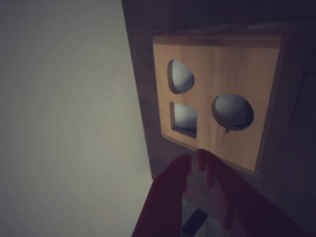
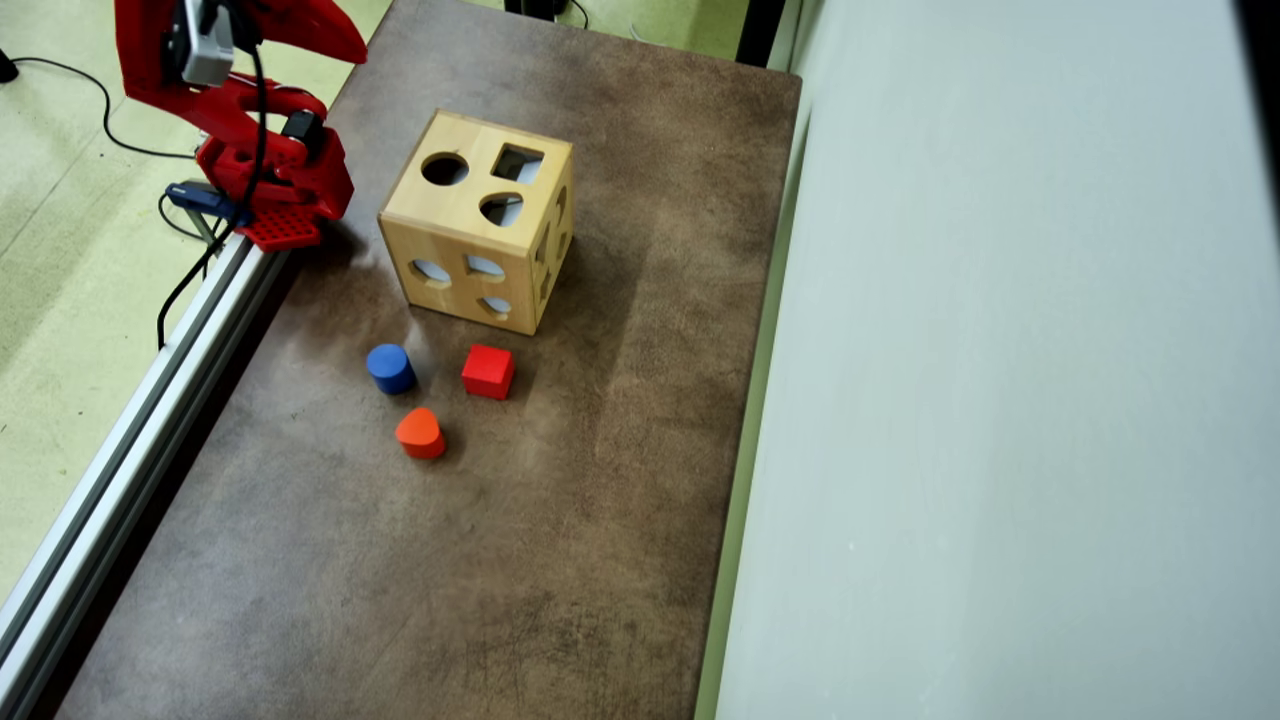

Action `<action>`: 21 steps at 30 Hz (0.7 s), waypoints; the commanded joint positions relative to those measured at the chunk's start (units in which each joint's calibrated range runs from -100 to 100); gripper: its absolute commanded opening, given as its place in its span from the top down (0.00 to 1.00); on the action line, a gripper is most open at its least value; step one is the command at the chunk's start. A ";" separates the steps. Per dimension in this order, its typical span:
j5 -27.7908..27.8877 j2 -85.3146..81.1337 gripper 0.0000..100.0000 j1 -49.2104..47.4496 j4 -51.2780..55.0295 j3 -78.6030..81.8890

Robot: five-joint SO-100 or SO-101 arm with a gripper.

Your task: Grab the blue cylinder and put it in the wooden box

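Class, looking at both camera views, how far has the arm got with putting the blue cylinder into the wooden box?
Nothing is done yet. The blue cylinder sits on the table in the overhead view, apart from the wooden box. The hand holds nothing and points at the box. Reaching, grasping and dropping it in remain.

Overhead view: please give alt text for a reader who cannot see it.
A wooden box with shaped holes stands on a brown table; nearer the camera lie a blue cylinder, a red cube and an orange-red block. The red arm sits folded at upper left.
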 commanded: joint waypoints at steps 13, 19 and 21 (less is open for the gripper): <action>12.16 20.31 0.97 28.00 -1.11 -1.27; 19.34 27.36 0.97 34.54 -1.11 -1.27; 21.44 30.08 0.97 35.73 -1.11 -1.27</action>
